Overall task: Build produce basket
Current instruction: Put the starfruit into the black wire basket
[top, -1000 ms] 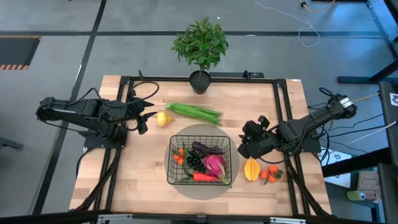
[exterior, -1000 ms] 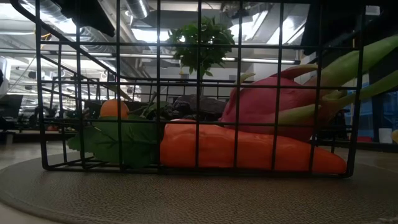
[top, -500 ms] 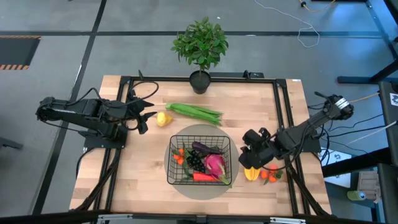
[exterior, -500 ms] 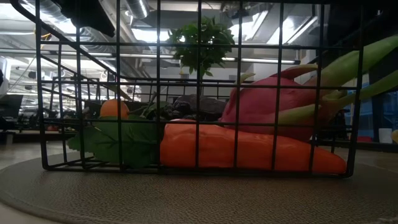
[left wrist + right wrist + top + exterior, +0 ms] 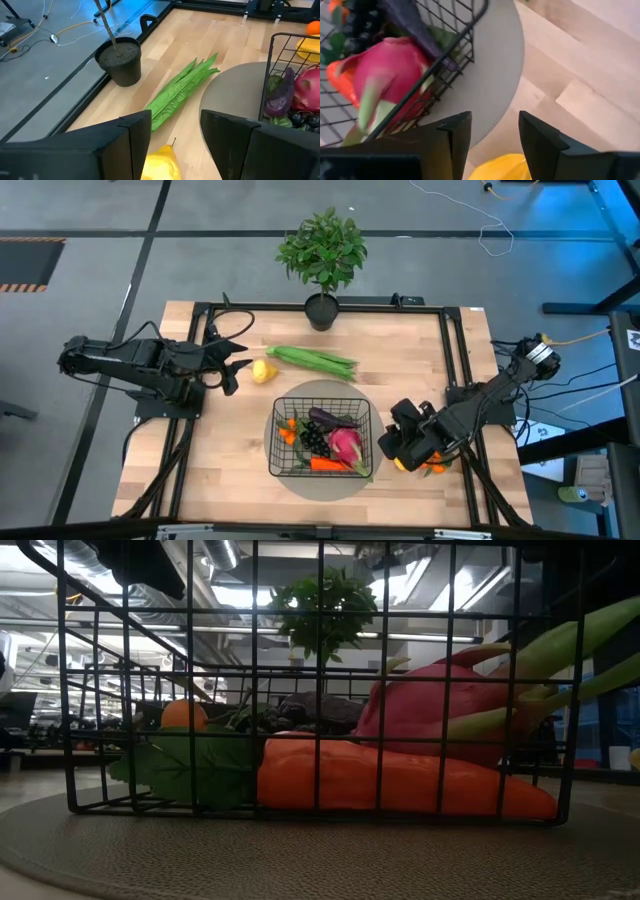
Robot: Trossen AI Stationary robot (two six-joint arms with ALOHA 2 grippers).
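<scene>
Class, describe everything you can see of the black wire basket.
The black wire basket is rectangular, open-gridded and low-sided, sitting upright on a round grey mat at the table's middle front. Inside lie an orange-red carrot-shaped piece, a pink fruit, dark grapes, a purple eggplant and small orange tomatoes. No end effector touches it.

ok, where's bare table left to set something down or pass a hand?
Free: the front-left wood between the left end effector and the basket, and the back-right stretch past the green beans. Crowded: the basket on its mat, and the front-right corner where the right end effector hangs over the mango.
</scene>
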